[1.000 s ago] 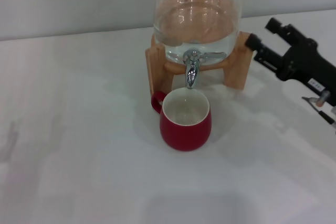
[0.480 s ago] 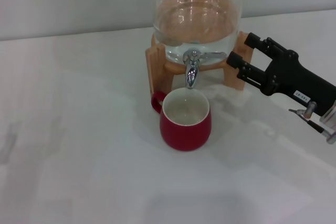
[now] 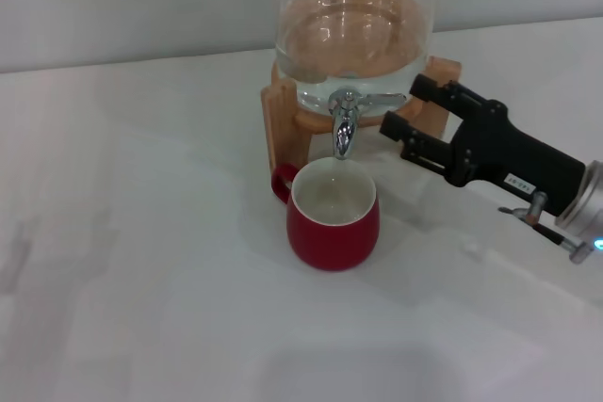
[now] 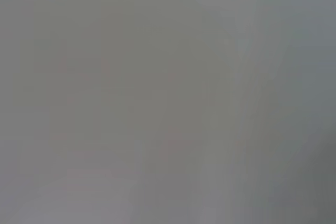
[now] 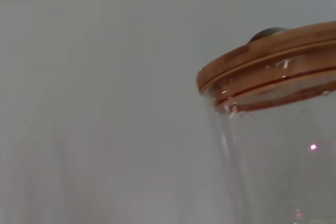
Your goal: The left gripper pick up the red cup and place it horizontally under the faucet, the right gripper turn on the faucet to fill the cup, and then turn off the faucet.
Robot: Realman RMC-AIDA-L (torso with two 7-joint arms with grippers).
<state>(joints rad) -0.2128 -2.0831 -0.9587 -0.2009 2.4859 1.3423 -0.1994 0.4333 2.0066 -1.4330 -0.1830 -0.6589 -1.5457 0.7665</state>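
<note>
The red cup (image 3: 332,223) stands upright on the white table, its cream inside facing up, its handle to the left. Its mouth sits directly below the spout of the chrome faucet (image 3: 344,127), and no water runs. The faucet's short lever points right. My right gripper (image 3: 406,107) is open, its two long black jaws pointing left, their tips just right of the lever's end and close to it. The left gripper is out of view, and the left wrist view shows only plain grey.
The glass dispenser (image 3: 353,30) holds water and rests on a wooden stand (image 3: 281,124) behind the cup. In the right wrist view I see the dispenser's wooden lid (image 5: 268,53) and its glass wall (image 5: 283,156). White table (image 3: 141,233) spreads to the left and front.
The right gripper has moved left, from beside the stand's right post to the faucet's lever. The cup and the faucet have not moved.
</note>
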